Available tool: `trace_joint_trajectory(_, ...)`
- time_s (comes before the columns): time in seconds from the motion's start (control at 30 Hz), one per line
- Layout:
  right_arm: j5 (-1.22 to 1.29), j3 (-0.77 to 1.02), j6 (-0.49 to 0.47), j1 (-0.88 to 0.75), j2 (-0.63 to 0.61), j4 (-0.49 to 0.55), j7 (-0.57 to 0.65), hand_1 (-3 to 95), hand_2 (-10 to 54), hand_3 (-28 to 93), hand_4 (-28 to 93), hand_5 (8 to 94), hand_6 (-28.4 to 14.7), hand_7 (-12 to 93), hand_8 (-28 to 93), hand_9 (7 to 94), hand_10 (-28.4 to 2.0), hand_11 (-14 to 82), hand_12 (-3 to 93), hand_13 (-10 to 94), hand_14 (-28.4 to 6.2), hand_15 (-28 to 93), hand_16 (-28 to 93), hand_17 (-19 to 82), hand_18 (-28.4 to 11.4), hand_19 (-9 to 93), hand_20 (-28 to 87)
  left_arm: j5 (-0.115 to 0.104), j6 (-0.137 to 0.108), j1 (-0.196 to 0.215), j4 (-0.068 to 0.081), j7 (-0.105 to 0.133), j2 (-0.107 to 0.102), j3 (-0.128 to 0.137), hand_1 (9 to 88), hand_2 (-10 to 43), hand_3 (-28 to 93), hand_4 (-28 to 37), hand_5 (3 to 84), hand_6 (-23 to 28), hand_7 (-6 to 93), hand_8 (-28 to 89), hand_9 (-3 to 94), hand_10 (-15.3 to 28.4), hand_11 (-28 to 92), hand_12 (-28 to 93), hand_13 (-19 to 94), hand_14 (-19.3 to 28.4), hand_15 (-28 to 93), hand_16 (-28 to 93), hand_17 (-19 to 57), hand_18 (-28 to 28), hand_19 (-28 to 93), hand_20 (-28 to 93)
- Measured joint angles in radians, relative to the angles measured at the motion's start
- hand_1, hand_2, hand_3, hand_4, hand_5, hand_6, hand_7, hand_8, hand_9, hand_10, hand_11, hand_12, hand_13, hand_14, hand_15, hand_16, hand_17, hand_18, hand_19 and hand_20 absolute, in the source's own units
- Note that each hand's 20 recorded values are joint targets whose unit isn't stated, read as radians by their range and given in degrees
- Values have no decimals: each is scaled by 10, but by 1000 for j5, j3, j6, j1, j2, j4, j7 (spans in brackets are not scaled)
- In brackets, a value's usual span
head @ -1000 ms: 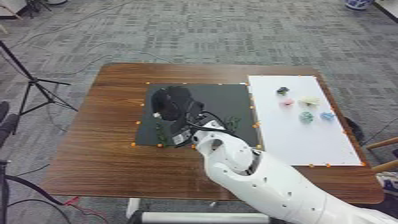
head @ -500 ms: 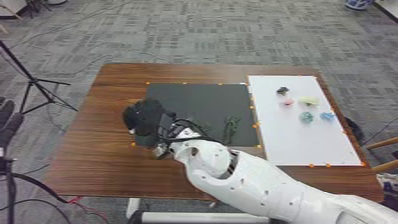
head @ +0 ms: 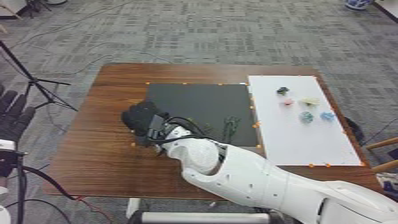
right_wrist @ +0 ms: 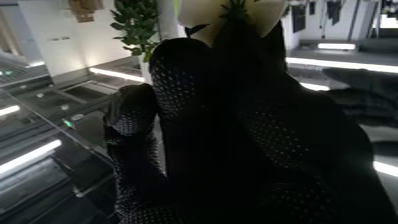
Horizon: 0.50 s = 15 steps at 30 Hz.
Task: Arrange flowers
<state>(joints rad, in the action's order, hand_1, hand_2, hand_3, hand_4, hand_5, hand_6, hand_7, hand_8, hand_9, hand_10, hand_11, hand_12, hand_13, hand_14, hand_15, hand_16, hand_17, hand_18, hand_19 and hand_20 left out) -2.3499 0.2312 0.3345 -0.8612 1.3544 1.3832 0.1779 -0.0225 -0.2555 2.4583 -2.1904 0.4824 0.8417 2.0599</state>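
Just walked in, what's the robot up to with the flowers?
It's arranging them right-handed: the right hand is over the black mat's left edge, apparently pinching a pale flower. Green stems lie on the mat; five small coloured blooms sit on the white board. The left hand is open, off the table's left side.

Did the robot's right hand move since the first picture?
Yes. In the head view, the right hand went left, from over the black mat to across its left edge.
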Motion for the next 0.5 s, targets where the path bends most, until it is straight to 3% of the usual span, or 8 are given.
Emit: trace_joint_trajectory(0.5,-177,-140,-24,98,0,-43,30,651,-95,687,-283,720,19,385,34,877,-61,102,429,752,-33,506,510,371,-225,857,448,9,1,-17,2,0,-11,-20,247,216,542,-283,351,73,61,-64,298,120,100,115,192,105,167,-32,-39,76,157,91)
